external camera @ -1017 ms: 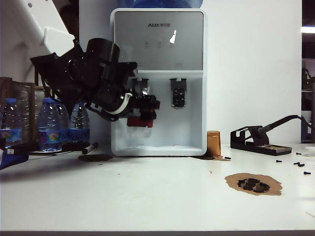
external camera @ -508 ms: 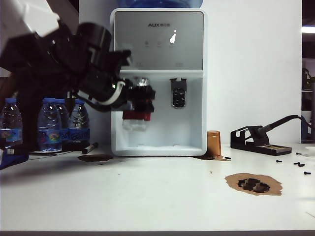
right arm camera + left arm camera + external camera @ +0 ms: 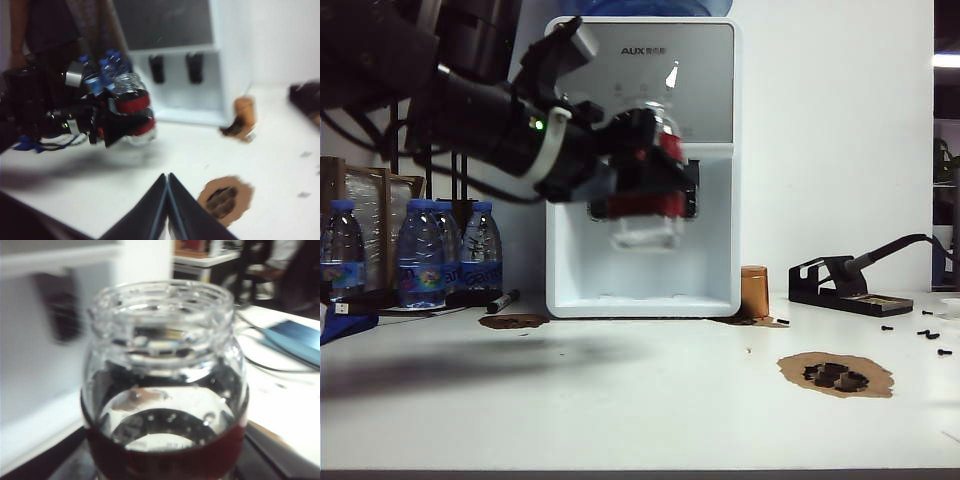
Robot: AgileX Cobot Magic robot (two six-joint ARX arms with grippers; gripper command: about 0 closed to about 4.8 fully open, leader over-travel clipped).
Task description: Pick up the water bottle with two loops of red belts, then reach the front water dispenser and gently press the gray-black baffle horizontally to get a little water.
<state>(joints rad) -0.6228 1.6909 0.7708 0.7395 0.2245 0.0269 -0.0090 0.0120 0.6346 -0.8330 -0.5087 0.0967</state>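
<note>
In the exterior view the left arm reached in from the upper left of the frame, and the left gripper [image 3: 645,190] sat just left of centre in the upper half, its fingers clamped on the water bottle [image 3: 647,205]. The jar stood roughly upright in the grip, mouth upward, one dark-red band showing below the fingers and its clear base hanging under them. It was held off the table [image 3: 640,400], in front of the water dispenser [image 3: 642,165] and overlapping the recessed bay where the tap paddles sit. The gray-black baffle was partly hidden behind the gripper and jar in that view.

The left wrist view was filled by the water bottle [image 3: 164,385], its open threaded mouth near the top of the frame and a dark-red band across the bottom, where the gripper held it. A blurred dark paddle [image 3: 61,310] on the white dispenser front showed at upper left, beside the jar's rim and apart from it; which of the two paddles it was I cannot tell.

In the right wrist view the right gripper [image 3: 167,200] lay at bottom centre, its two fingers pressed together and empty. Left of centre, the left gripper [image 3: 112,125] held the water bottle [image 3: 131,107], both red bands visible, with the water dispenser [image 3: 175,60] behind at top centre and the gray-black baffle [image 3: 157,69] above and right of the jar.
</note>
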